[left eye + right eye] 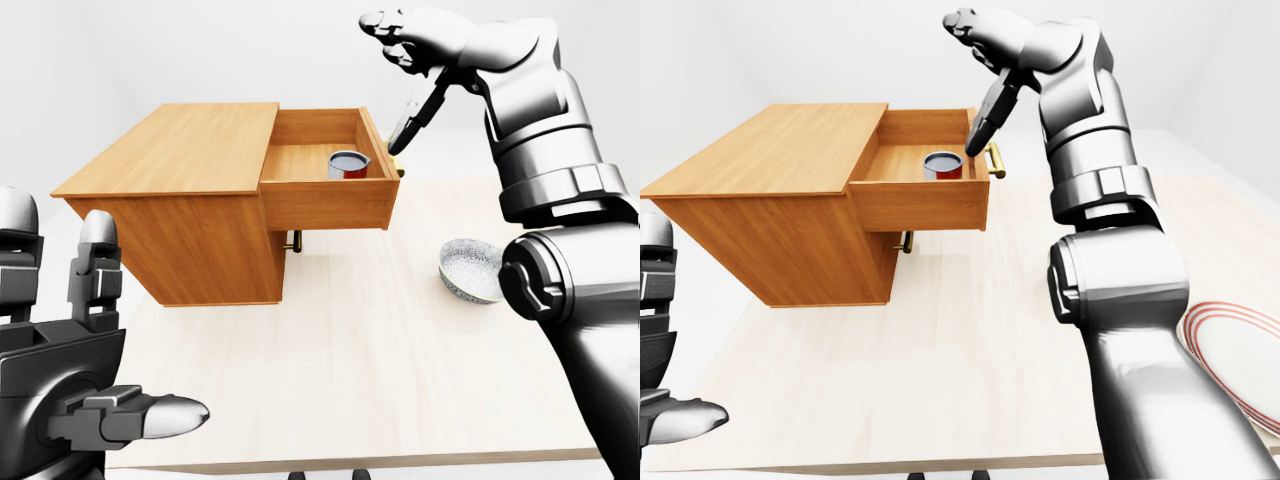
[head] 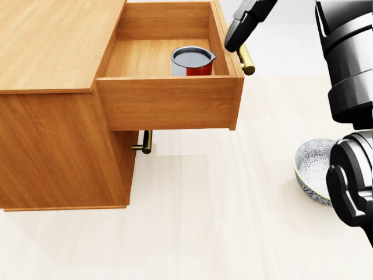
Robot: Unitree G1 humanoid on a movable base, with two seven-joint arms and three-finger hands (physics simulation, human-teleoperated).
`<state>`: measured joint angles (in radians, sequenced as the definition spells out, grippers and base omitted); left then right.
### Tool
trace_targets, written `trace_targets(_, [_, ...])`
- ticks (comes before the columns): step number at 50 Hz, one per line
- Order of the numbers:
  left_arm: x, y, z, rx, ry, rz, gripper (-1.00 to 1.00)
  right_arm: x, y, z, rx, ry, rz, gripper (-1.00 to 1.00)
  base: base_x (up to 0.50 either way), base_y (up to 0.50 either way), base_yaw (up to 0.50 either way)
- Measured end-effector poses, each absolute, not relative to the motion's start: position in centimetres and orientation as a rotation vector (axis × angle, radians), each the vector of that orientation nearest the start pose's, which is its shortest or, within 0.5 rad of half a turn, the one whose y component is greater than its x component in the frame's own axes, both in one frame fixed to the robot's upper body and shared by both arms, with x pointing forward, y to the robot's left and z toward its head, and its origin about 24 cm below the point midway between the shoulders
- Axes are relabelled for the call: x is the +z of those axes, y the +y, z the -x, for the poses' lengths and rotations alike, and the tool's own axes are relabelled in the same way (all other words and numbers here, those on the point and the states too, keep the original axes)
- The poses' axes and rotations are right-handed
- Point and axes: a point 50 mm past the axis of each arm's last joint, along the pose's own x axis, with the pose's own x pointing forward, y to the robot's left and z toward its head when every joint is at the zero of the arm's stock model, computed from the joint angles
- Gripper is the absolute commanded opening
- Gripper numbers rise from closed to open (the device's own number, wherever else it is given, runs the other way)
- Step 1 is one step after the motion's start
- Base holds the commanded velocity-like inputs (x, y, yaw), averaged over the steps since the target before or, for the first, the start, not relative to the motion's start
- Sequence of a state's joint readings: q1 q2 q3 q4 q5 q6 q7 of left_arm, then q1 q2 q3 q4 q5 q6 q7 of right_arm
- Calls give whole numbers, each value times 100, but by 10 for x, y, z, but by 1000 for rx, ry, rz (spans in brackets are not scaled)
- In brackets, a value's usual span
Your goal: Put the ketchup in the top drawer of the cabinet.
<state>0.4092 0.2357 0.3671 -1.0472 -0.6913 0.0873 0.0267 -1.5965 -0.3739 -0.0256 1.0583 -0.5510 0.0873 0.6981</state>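
the ketchup [image 2: 191, 62] stands upright inside the open top drawer [image 2: 169, 104] of the cabinet [image 1: 180, 165], so the placing looks done. the right hand [image 1: 415, 55] hangs above the drawer's right side, fingers spread, empty. the left hand [image 1: 85, 395] is open, low. perhaps only closing the drawer remains.
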Motion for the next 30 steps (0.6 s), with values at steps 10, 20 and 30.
trace_targets(10, [205, 209, -128, -1, -594, 190, 100, 422, -131, -372, 283, -404, 1075, 100, 0, 0, 0])
trace_targets(20, [204, 209, -128, -3, -581, 190, 100, 447, -131, -321, 15, -622, 1352, 100, 0, 0, 0])
trace_targets(30, [203, 209, -128, -5, -570, 191, 100, 434, -135, -272, -241, -751, 1593, 100, 0, 0, 0])
